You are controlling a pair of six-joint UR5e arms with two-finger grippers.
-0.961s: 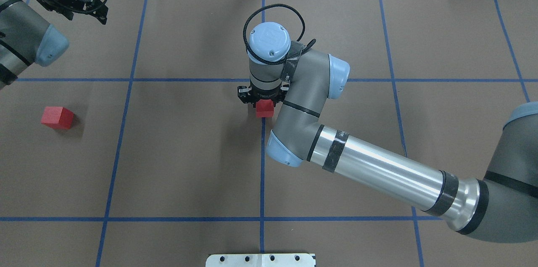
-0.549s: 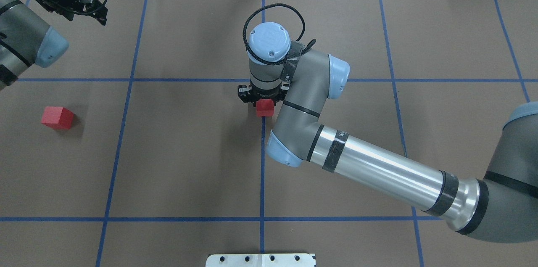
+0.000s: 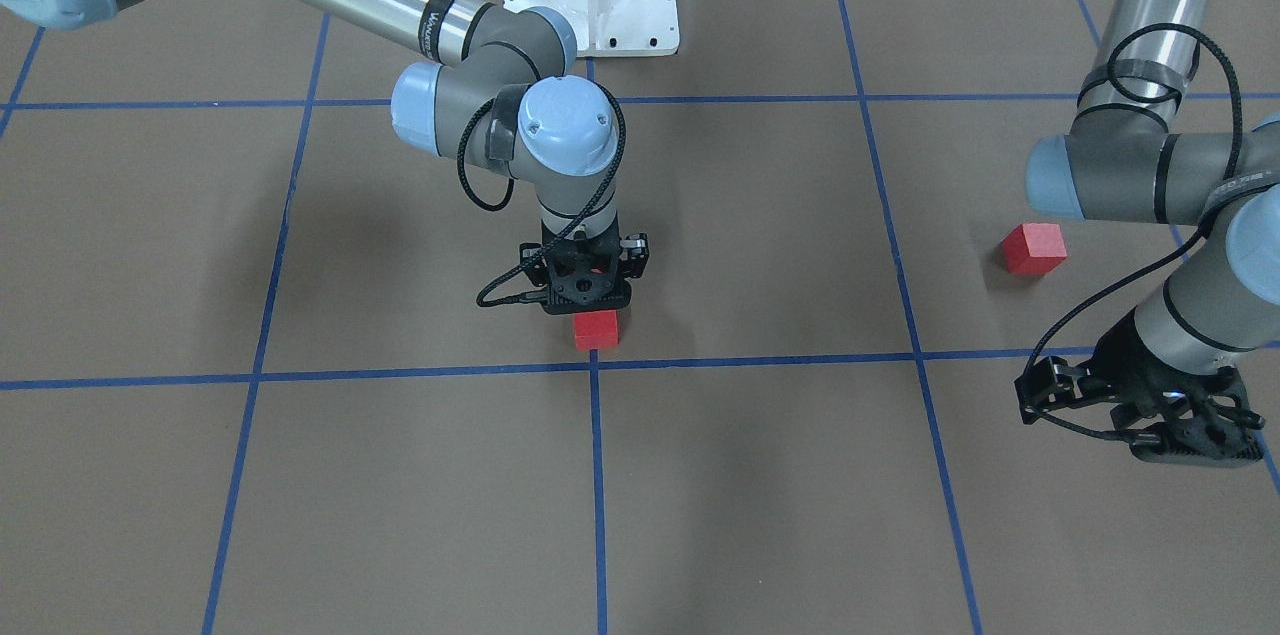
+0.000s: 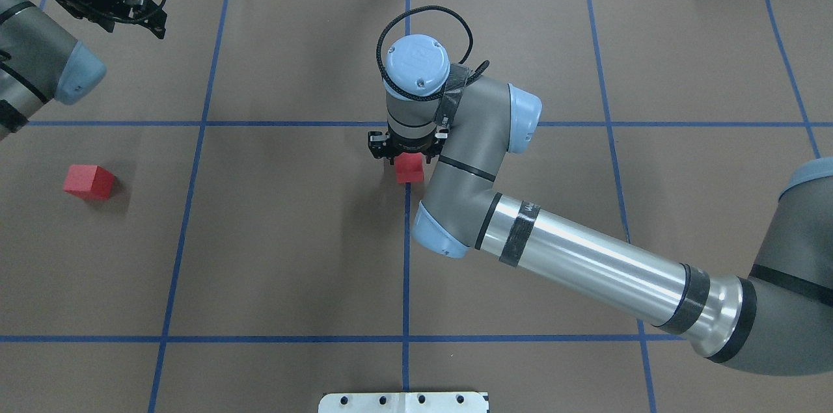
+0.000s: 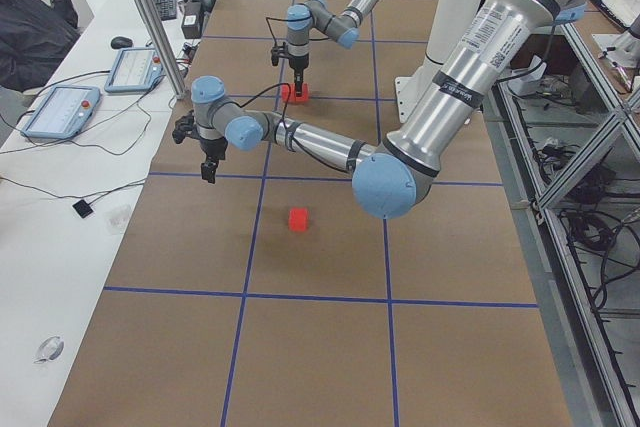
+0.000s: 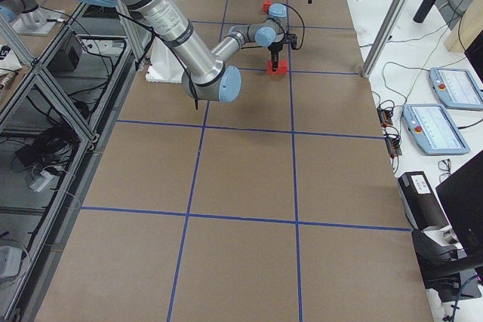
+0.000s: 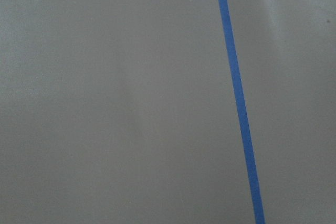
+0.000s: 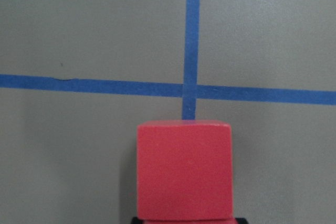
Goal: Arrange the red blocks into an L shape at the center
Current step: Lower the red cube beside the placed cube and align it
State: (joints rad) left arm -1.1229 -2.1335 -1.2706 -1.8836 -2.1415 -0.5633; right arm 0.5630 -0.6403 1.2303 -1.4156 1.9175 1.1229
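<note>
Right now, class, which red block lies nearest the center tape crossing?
The red block under the right end effector, on the tape just short of the crossing; a second block sits right against it, between the fingers, and a third sits far toward the robot's left.

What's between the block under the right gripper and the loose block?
Overhead view: bare paper and one blue tape line between centre block and loose block.

right arm [image 4: 553,250] lies diagonally over the worktop [image 4: 293,257], blocking the center [image 3: 594,367] from robot's right. red block [image 3: 596,328] just beside crossing. left half open, only third red block [image 4: 89,181] there.
</note>
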